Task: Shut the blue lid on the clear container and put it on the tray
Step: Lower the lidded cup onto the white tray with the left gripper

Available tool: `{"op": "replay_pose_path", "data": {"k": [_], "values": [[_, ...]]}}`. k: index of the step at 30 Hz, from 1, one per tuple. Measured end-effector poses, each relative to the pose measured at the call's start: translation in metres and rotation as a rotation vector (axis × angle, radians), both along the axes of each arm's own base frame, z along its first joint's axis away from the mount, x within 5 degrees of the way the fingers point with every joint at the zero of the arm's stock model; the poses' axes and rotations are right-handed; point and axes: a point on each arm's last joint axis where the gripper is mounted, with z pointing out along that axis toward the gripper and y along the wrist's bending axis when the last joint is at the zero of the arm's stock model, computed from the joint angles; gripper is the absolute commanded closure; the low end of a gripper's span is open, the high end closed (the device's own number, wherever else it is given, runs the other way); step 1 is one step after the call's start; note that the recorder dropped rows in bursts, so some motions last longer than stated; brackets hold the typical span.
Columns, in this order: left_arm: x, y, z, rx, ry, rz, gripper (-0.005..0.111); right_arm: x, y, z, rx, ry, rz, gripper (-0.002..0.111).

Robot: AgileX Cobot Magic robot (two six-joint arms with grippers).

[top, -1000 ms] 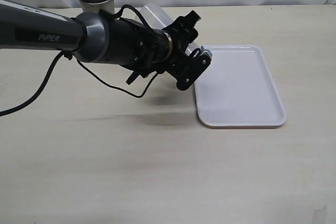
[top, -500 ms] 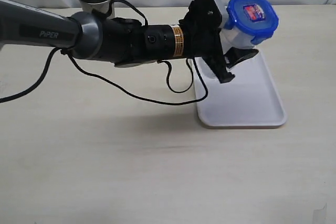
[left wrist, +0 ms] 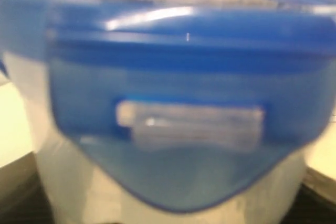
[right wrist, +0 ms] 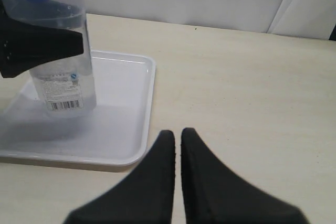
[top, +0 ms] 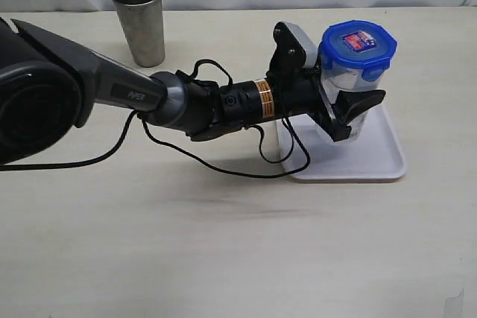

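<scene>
The clear container (top: 344,80) stands upright over the white tray (top: 384,150), capped by the blue lid (top: 358,42) with its sticker facing up. My left gripper (top: 349,109) is shut on the container's body just below the lid. From the left wrist, the blue lid (left wrist: 184,51) and the container (left wrist: 79,182) fill the frame. In the right wrist view the container (right wrist: 60,77) shows its barcode label, with its base at or just above the tray (right wrist: 123,124); I cannot tell if it touches. My right gripper (right wrist: 177,136) is shut and empty above the table beside the tray.
A grey metal cup (top: 138,20) stands at the back left of the table. The left arm and its black cable (top: 223,165) stretch across the middle toward the tray. The right arm is outside the exterior view.
The left arm swung the lidded container from the back of the table, turned it upright and brought it over the tray. The metal cup is now uncovered.
</scene>
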Motion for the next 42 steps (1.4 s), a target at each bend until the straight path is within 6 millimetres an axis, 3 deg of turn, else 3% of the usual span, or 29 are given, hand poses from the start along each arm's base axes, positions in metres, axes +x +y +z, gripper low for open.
{"op": "replay_pose_path", "data": {"k": [9,14,25,37,42], "values": [[-0.014,-0.028,-0.009,-0.033,-0.003,-0.078,0.107,0.0,0.0,0.0,0.0,0.0,0.0,0.104],[-0.018,-0.03,-0.02,0.017,-0.005,-0.104,0.107,0.0,0.0,0.0,0.0,0.0,0.0,0.104],[-0.018,-0.03,-0.02,0.022,-0.025,-0.104,0.107,0.0,0.0,0.0,0.0,0.0,0.0,0.104],[0.027,0.005,-0.021,0.024,0.001,0.075,0.107,0.0,0.0,0.0,0.0,0.0,0.0,0.104],[0.029,0.006,-0.024,0.05,0.02,0.089,0.107,0.0,0.0,0.0,0.0,0.0,0.0,0.104]]}}
